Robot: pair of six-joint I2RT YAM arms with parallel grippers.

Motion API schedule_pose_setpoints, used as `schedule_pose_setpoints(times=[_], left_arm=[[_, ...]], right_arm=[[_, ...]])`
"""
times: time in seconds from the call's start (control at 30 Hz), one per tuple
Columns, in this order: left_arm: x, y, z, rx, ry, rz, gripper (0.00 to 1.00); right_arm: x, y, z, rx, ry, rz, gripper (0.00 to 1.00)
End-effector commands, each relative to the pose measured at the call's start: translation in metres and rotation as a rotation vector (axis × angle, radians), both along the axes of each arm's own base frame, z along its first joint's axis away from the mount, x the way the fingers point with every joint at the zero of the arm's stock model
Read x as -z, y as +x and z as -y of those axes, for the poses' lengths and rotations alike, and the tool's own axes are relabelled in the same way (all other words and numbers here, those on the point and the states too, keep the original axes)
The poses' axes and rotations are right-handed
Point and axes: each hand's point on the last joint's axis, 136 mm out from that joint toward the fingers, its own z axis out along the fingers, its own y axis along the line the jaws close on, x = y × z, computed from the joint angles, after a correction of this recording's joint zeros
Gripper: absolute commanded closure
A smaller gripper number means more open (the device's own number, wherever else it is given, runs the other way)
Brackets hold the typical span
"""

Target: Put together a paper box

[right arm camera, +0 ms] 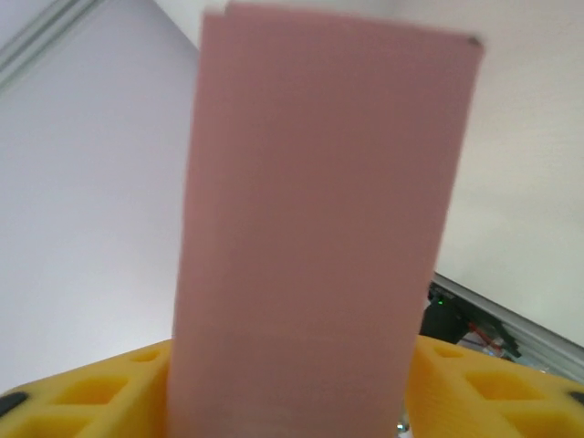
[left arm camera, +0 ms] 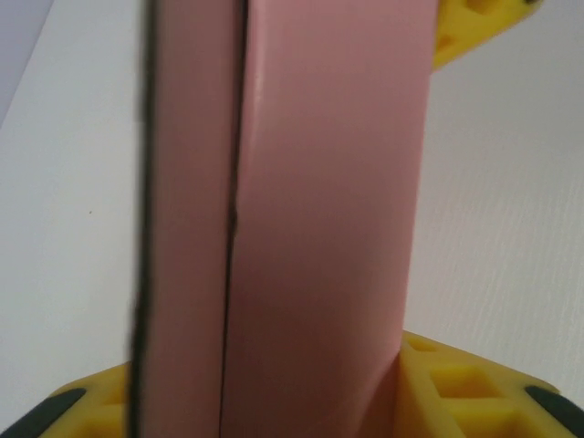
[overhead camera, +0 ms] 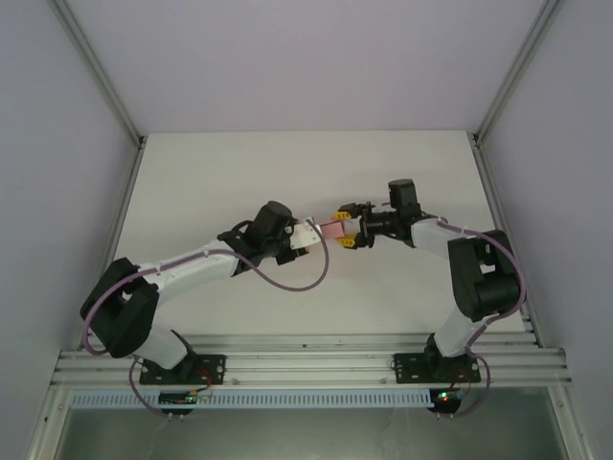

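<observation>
The paper box (overhead camera: pixel 331 229) is held clear above the white counter (overhead camera: pixel 220 172), between the two arms where they meet. The left gripper (overhead camera: pixel 314 234) is clamped on one end and the right gripper (overhead camera: pixel 344 234) is opening around the other, its yellow fingers (right arm camera: pixel 87 392) not clamped on the pink card. It already looks folded into a slim rectangular body. In the left wrist view a dark seam (left arm camera: pixel 233 219) runs along its length where one panel overlaps another, so that flap probably needs pressing or tucking home. The ends cannot be judged. The card is plain, with no print, label or brand.
</observation>
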Motion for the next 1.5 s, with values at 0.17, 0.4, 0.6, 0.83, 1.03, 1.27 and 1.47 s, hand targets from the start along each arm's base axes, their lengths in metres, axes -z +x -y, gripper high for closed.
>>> schedule_pose_setpoints(times=[0.17, 0.4, 0.6, 0.83, 1.03, 1.27, 1.47], left_arm=[[-0.011, 0.000, -0.006, -0.001, 0.002, -0.010, 0.65], [-0.006, -0.012, -0.014, 0.034, 0.035, -0.112, 0.66], [-0.005, -0.023, -0.021, 0.080, 0.031, -0.211, 0.65], [-0.007, -0.041, -0.028, 0.164, 0.035, -0.426, 0.64], [0.001, -0.026, -0.035, 0.108, 0.064, -0.577, 0.64], [0.019, -0.018, -0.032, 0.096, 0.123, -0.688, 0.65], [0.021, -0.018, -0.027, 0.126, 0.111, -0.695, 0.64]], right_arm=[[-0.011, -0.003, 0.013, 0.007, -0.046, 0.087, 0.16], [-0.002, 0.001, 0.053, 0.016, -0.306, 0.198, 0.01], [0.004, 0.012, 0.090, -0.021, -0.528, 0.327, 0.01], [0.007, 0.025, 0.105, -0.039, -0.652, 0.455, 0.01], [-0.007, 0.040, 0.112, -0.075, -0.758, 0.683, 0.01], [-0.037, 0.038, 0.090, -0.216, -0.775, 1.077, 0.01], [-0.049, 0.018, 0.051, -0.366, -0.684, 1.289, 0.02]])
